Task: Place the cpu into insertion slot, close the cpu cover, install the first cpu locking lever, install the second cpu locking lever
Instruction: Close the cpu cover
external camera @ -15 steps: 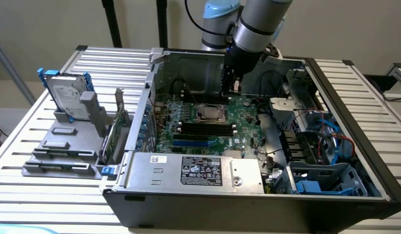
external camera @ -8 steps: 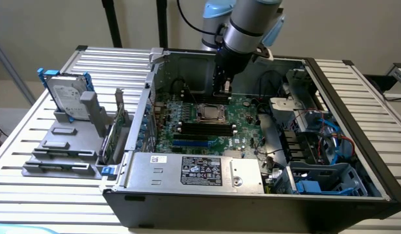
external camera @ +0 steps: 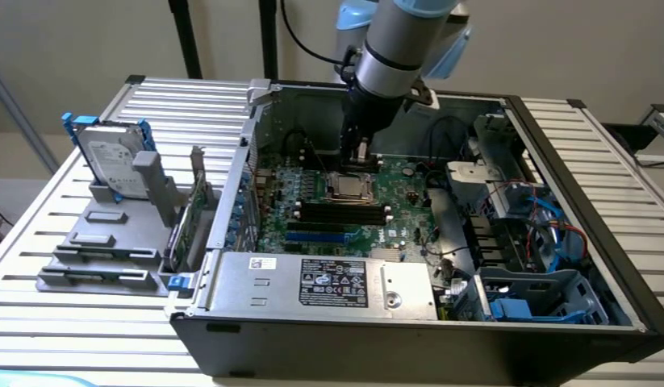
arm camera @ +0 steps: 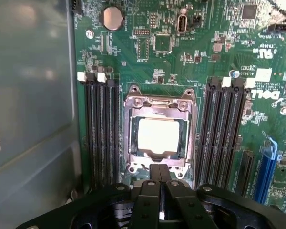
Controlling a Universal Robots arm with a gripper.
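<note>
1. The cpu (arm camera: 158, 135) sits in the insertion slot (arm camera: 133, 139). The cpu cover (arm camera: 159, 103) lies flat around it, and the silvery top shows through the cut-out.
2. The gripper (arm camera: 160, 175) has its fingers pressed together with nothing between them. It is at the cover's edge, and the chip lies just beyond the tips.
3. The arm (external camera: 388, 48) hangs near-vertical over the motherboard (external camera: 402, 193), pointing down at a slight lean.

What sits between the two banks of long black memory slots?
The socket, with the chip seated in it and the metal cover lying flat around it, seen in the wrist view.
</note>
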